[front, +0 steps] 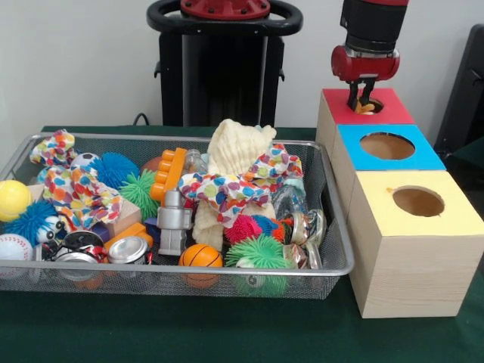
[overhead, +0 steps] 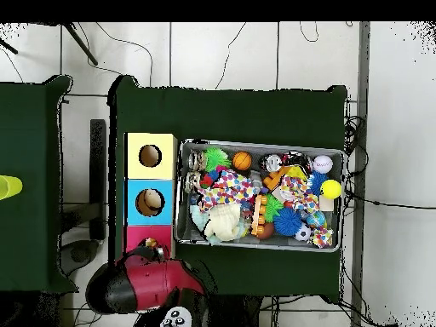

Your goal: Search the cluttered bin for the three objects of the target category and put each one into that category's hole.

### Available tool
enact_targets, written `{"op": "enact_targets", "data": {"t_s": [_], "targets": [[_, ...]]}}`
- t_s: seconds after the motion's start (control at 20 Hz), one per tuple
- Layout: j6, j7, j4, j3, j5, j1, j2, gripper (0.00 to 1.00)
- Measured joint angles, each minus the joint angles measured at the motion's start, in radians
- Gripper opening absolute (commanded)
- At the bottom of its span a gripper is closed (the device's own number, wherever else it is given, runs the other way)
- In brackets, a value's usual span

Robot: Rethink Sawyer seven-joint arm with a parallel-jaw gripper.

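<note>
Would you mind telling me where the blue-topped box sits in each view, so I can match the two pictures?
Front view: blue-topped box at right, middle of the three boxes, beside the mesh bin.
Overhead view: blue-topped box at left, again the middle one.
Shared landmark: red-topped box under the gripper.

Over the red-topped wooden box [front: 364, 106], the red and black claw [front: 363, 102] hangs at its round hole, pinching a small orange object [front: 367, 108]. The silver wire-mesh bin [front: 333, 219] brims with toys on the green tabletop [front: 227, 333].
</note>
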Motion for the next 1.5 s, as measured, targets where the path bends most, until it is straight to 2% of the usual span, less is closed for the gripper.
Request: {"op": "enact_targets", "data": {"t_s": [0.65,1.05,1.1,1.5], "targets": [[-0.11,0.0,-0.012,-0.037,0.0,0.039,0.072,0.0],[-0.144,0.0,-0.016,-0.054,0.0,0.058,0.092,0.0],[-0.144,0.0,-0.019,-0.057,0.0,0.067,0.095,1.0],[-0.144,0.001,-0.025,-0.061,0.001,0.088,0.101,1.0]]}}
